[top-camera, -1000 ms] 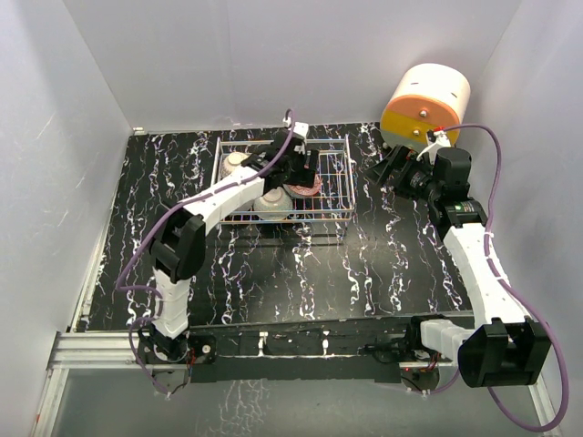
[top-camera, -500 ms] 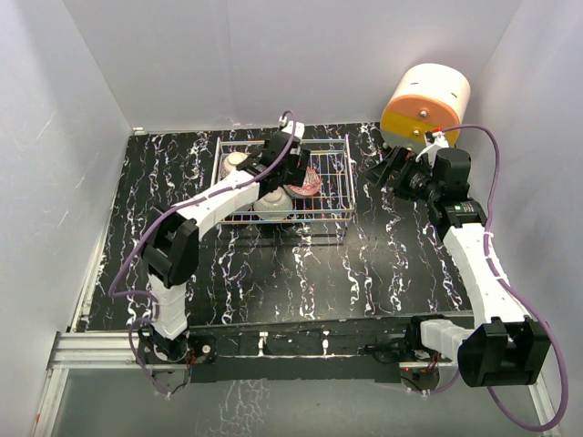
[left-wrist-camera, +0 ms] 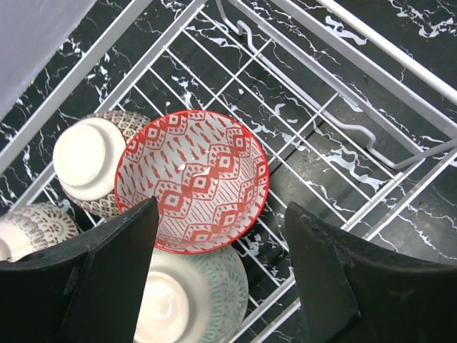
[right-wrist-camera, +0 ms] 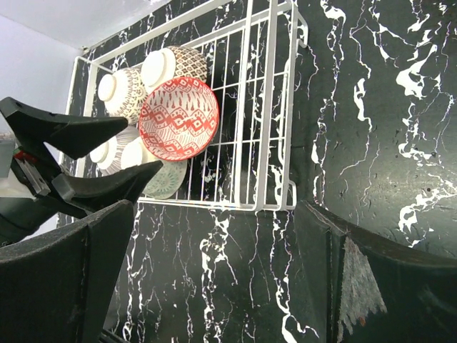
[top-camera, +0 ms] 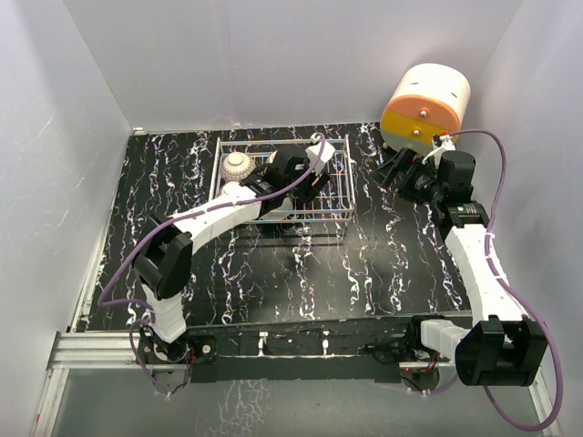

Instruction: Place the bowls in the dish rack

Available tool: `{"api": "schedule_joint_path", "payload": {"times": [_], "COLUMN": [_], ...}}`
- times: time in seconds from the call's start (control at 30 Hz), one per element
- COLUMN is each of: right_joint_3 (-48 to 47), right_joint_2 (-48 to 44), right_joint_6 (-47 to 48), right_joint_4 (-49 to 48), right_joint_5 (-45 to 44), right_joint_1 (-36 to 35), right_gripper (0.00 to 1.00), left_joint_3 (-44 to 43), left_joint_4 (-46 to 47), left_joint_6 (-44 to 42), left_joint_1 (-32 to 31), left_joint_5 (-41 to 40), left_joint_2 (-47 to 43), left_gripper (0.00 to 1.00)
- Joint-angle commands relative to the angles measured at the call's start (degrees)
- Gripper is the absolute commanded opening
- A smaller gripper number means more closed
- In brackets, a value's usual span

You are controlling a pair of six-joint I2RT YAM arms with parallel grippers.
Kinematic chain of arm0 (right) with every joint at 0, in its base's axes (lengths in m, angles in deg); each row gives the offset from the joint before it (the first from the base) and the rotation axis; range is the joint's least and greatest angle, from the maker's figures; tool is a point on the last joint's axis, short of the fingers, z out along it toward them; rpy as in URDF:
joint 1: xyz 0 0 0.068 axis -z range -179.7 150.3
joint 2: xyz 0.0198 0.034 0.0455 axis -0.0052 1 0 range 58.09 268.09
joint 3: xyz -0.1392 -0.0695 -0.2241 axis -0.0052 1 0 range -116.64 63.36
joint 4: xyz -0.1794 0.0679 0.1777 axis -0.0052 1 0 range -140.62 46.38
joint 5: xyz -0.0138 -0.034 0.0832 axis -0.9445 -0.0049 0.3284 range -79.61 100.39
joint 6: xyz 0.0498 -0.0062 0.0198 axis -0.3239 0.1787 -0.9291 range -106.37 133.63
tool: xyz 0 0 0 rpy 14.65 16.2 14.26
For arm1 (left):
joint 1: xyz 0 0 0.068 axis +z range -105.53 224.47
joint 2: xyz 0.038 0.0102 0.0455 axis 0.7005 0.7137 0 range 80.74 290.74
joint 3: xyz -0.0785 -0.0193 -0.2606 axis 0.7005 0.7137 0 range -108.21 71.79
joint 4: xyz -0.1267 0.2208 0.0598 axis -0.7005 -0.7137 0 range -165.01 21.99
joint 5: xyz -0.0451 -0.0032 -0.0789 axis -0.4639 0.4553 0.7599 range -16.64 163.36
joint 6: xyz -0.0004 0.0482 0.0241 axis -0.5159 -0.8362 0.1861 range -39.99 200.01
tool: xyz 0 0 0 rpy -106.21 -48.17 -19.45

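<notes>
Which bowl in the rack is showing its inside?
The red bowl: its patterned inside faces up, while the brown-and-white bowl and pale green bowl beside it show their pale bases.

— Where do we see the red bowl [left-wrist-camera: 191, 182]?
— Tilted, mouth up, inside the white wire dish rack [right-wrist-camera: 271, 107]. At its 9 o'clock we find a brown-and-white bowl [left-wrist-camera: 89, 161], base up; at 6 o'clock, the pale green bowl [left-wrist-camera: 189, 300], base up too.

A glossy glazed red bowl [left-wrist-camera: 191, 180], ceramic, catches a light reflection. The dish rack [right-wrist-camera: 271, 107] is smooth white coated wire. The surface [left-wrist-camera: 407, 36] looks like polished black marble with white veins. The left tool [left-wrist-camera: 221, 209] has matt black plastic fingers [left-wrist-camera: 325, 286].
</notes>
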Motion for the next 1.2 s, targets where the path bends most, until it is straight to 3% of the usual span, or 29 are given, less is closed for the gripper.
{"api": "schedule_joint_path", "payload": {"times": [0.0, 0.33, 0.7, 0.9, 1.17], "right_joint_3": [0.01, -0.52, -0.35, -1.39, -3.43], "right_joint_2": [-0.71, -0.23, 0.13, 0.66, 2.21], "right_joint_6": [-0.32, -0.19, -0.58, -1.28, -1.68], "right_joint_4": [-1.52, -1.51, -1.51, -1.51, -1.36], "right_joint_5": [-0.04, -0.03, 0.0, 0.51, 1.75], "right_joint_1": [0.34, 0.52, 1.03, 1.45, 1.86], "right_gripper": [0.99, 0.99, 1.0, 0.99, 0.99], "left_joint_3": [-3.97, -9.32, -9.11, -7.51, -13.28], "left_joint_4": [-2.52, -6.17, -5.62, -3.55, -7.42], "left_joint_6": [-8.07, -15.98, -16.65, -19.34, -18.51], "left_joint_1": [0.01, -2.26, -3.09, -3.05, -3.09], "left_joint_5": [2.8, 3.42, 2.54, -1.72, -4.35], "left_joint_2": [1.3, 9.09, 11.16, 12.11, 15.89], "left_gripper": [0.7, 0.7, 0.67, 0.65, 0.62]}}
